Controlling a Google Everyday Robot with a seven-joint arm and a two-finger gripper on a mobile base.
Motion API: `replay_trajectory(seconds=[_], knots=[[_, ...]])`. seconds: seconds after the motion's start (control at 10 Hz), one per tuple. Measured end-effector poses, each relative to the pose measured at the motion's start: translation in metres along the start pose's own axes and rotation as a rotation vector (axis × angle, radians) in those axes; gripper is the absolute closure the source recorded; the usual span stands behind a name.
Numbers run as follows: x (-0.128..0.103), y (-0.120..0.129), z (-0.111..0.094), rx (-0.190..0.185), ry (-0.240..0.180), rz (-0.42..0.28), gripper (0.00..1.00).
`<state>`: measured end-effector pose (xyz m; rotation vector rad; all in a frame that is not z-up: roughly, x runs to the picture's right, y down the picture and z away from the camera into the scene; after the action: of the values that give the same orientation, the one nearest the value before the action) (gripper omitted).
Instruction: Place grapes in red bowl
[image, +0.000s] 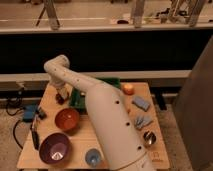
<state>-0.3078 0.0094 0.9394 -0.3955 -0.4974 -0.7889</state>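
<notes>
- The grapes (60, 99) are a dark clump near the worktop's far left corner, just beside the green tray (78, 101).
- The gripper (61, 94) is down right over them; I cannot tell whether it is wide, narrow or holding them.
- This looks like the pick-up step.
- The red bowl (67, 119) sits near them, toward the front edge, with the purple bowl (54, 148) by the front left corner.
- The next move likely calls for a sure hold, a lift and a short carry frontward, stopping over the red bowl.

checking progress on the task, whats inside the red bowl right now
The red bowl shows only its bare glossy inside. Nothing covers it, so no part is hidden. The dark grapes are farther back, right at the gripper.
</notes>
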Motion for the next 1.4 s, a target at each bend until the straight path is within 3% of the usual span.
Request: replay_trajectory(seconds=[1.4], knots=[[-0.005, 0.004, 0.018, -0.050, 0.022, -0.045, 0.20]])
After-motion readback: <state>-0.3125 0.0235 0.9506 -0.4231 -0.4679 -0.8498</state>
